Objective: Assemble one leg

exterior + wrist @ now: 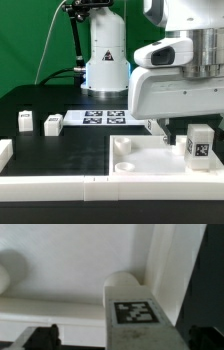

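Note:
A small white leg (pixel 197 145) with a black-and-white tag stands on the large white tabletop (pixel 130 165), near its corner at the exterior view's right. My gripper (pixel 180 134) hangs right over it. In the wrist view the leg (pixel 135 314) lies between my two dark fingertips (pixel 41 338), its rounded far end against the tabletop (pixel 70 263) beside a raised edge. The jaws stand wider than the leg, with a clear gap on one side and a narrow one on the other. My gripper (pixel 122 340) is open around the leg.
Two more tagged legs (pixel 25 121) (pixel 53 123) stand on the black table at the exterior view's left. The marker board (pixel 103 117) lies in front of the robot base (pixel 104 60). A long white rail (pixel 50 186) runs along the front, and a white piece (pixel 5 150) sits at the far left.

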`<state>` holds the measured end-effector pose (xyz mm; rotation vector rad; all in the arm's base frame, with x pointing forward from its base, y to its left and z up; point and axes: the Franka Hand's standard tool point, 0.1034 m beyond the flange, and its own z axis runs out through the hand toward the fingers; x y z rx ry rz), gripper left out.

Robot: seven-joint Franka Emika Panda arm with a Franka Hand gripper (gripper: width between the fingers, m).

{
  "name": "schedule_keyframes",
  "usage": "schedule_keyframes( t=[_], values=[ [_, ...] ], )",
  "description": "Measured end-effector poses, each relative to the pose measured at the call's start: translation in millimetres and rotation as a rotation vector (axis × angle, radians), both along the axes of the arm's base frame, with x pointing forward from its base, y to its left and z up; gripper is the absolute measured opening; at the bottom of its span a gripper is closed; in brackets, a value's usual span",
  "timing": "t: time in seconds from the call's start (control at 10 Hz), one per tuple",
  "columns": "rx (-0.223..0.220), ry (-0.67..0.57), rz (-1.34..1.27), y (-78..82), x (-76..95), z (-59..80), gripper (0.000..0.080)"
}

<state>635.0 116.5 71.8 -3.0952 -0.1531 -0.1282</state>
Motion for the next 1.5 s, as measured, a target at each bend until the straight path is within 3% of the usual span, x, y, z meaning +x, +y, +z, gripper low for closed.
schedule_keyframes(
  t=[0.1,0.2,0.3,0.4,0.5,0.7,1.5],
  values=[
    [0.000,0.000,0.000,-0.1,0.0,0.0,0.0553],
    [0.000,0.000,0.000,-0.2,0.0,0.0,0.0553],
    [0.000,0.000,0.000,-0.2,0.0,0.0,0.0368],
    [0.002,0.001,-0.015,0.0,0.0,0.0,0.0368],
    [0.003,0.001,-0.027,0.0,0.0,0.0,0.0290],
    [0.008,0.003,-0.060,0.4,-0.1,0.0,0.0290],
    [0.134,0.040,-1.123,6.3,-3.5,-3.2,0.0290]
  ],
)
